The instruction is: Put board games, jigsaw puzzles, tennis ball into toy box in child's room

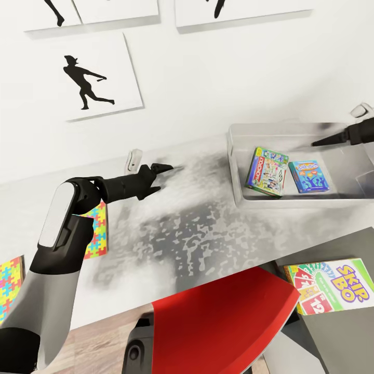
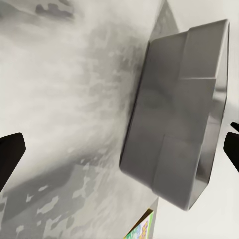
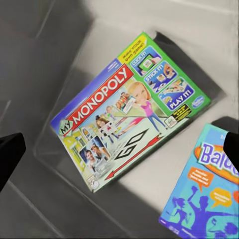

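The light-grey toy box point(image 1: 236, 171) stands on the pale table point(image 1: 171, 228) at the right. Inside it lie the white-green MONOPOLY game point(image 1: 267, 172) point(image 3: 129, 109) and a blue game point(image 1: 309, 176) point(image 3: 209, 194). My right gripper point(image 1: 323, 140) point(image 3: 119, 154) hangs open above the box's inside, holding nothing. My left gripper point(image 1: 165, 169) point(image 2: 119, 152) is open over the table's middle, left of the box point(image 2: 179, 124). The SKIP-BO game point(image 1: 332, 291) lies on a lower dark-grey top. Two jigsaw puzzles point(image 1: 98, 228) point(image 1: 10, 283) lie at the table's left, partly behind my left arm.
A red chair point(image 1: 223, 322) stands against the table's front edge. Black baseball-player pictures point(image 1: 88, 78) hang on the white wall behind the table. A small white fitting point(image 1: 134, 160) sits near the left gripper at the table's back.
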### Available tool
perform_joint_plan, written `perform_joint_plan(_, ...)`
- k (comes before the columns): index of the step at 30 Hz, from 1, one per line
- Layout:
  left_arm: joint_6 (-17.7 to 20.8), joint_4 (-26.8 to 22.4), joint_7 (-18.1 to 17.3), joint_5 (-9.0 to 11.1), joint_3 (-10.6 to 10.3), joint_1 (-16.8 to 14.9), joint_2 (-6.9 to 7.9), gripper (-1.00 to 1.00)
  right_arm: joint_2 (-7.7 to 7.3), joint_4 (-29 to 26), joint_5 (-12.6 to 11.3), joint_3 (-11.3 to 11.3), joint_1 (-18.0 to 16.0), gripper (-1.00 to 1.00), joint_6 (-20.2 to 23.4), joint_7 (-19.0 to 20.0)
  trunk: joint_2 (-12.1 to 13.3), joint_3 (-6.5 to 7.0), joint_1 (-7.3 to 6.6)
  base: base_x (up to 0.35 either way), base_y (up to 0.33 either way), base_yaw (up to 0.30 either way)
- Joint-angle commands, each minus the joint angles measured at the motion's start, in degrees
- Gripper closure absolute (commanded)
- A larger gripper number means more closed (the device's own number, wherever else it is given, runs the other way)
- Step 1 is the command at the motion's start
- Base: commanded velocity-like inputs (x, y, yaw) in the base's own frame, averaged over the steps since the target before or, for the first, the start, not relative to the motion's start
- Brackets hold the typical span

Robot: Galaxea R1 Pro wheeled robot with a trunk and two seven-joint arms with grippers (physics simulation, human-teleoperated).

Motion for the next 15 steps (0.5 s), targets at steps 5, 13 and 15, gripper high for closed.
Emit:
perform_joint_plan(5, -0.09, -0.04, 0.59, 0.56, -0.35, -0.04, 0.06, -1.00, -1.11, -0.96, -0.45, 0.16, -0.01, -1.00, 0.63, 0.16, -0.09, -0.08, 0.04, 0.000, 0.000, 0.000)
perform_joint_plan(13, -0.07, -0.04, 0.57, 0.56, -0.56, 0.12, 0.19, -1.00, -1.66, -3.68, -0.41, 0.11, 0.53, -1.00, 1.10, 0.25, -0.09, -0.08, 0.04, 0.000, 0.000, 0.000)
perform_joint_plan(15, -0.05, -0.04, 0.52, 0.53, -0.59, 0.19, 0.23, -1.00, -1.69, -4.02, -0.41, 0.13, 0.71, -1.00, 1.17, 0.26, -0.09, -0.08, 0.04, 0.000, 0.000, 0.000)
